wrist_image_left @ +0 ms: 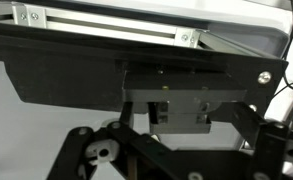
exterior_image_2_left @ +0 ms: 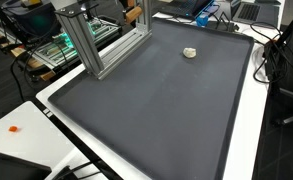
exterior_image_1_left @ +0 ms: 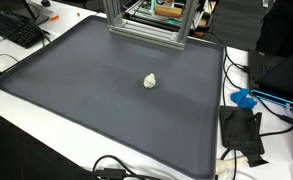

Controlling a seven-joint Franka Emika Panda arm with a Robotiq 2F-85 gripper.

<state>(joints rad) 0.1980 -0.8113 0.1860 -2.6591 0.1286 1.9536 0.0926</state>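
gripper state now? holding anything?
Gripper: open, holding nothing; it shows only in the wrist view.
The small white lump lies alone on the dark mat, untouched.

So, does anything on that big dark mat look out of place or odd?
Only one thing: a pale crumpled lump lies alone on the dark mat, with nothing else around it. It looks like a stray scrap; what it is I cannot tell. Nothing looks spilled or broken.
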